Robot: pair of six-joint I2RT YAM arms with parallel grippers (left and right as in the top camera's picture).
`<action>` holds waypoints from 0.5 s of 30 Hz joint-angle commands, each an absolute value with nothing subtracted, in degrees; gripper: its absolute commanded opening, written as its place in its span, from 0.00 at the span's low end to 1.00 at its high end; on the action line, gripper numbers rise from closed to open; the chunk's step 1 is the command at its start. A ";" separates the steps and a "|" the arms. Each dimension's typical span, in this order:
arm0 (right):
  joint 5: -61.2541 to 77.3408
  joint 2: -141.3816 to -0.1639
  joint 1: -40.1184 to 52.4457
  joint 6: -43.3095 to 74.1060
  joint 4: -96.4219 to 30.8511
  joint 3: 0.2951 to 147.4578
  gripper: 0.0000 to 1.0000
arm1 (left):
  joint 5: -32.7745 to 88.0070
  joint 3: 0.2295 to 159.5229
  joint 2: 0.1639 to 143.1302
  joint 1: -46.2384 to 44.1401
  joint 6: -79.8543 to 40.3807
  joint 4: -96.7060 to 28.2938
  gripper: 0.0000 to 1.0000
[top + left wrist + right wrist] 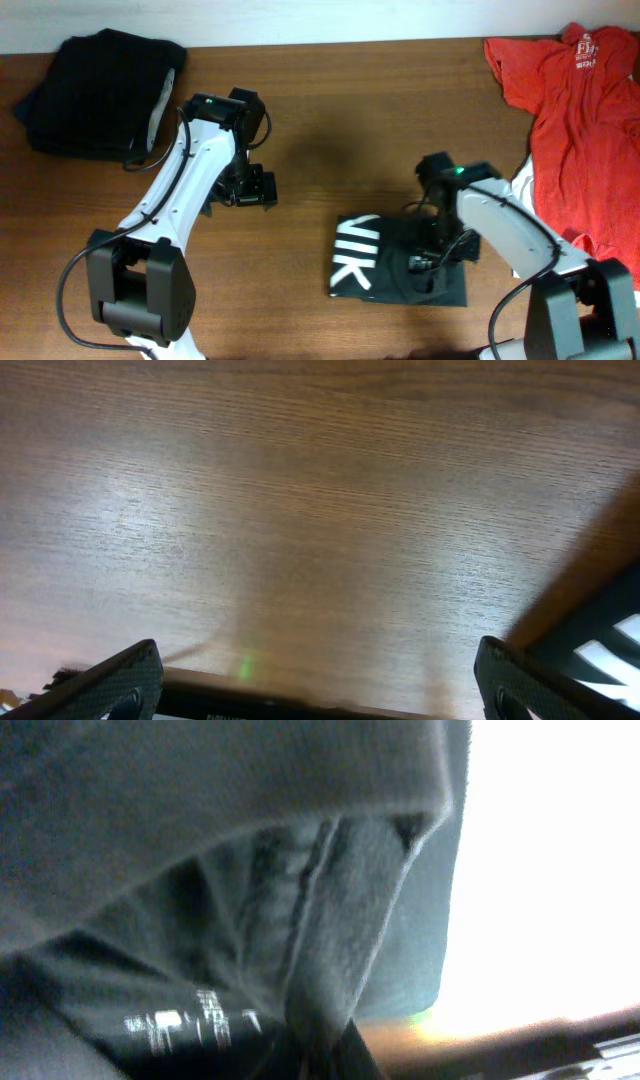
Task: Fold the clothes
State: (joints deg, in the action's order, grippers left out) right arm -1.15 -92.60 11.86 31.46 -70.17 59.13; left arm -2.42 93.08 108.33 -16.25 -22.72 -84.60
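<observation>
While bearing down on the black lettered garment (350,262) at five o'clock of the worktop (330,110), seems to be finishing its last fold. Next calls for lifting clear without dragging cloth, then fetching the red T-shirt (580,110) at two o'clock. Bends the right arm (490,215) onto the fabric; right jaws all but closed. Holds the left arm (190,175) toward nine o'clock, left jaws spread wide over bare wood.
</observation>
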 commanded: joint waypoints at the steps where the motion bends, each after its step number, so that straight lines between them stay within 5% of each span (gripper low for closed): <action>1: -5.06 -92.66 4.49 27.40 -74.00 64.36 0.52 | -2.85 92.97 108.05 -15.86 -20.69 -84.64 0.99; 2: -5.23 -92.68 3.49 27.22 -74.22 64.16 0.72 | -2.85 92.97 108.05 -15.86 -20.69 -84.64 0.99; 4: -5.54 -92.68 1.93 27.27 -75.57 63.81 0.79 | -2.83 92.97 108.05 -15.86 -20.69 -84.71 0.99; 9: 8.40 -88.03 0.93 17.89 -81.54 64.07 0.79 | -2.83 92.97 108.05 -15.86 -20.67 -84.36 0.99; 15: 8.38 -83.92 13.80 21.34 -75.42 58.17 0.73 | -2.85 92.97 108.05 -15.86 -20.67 -84.42 0.99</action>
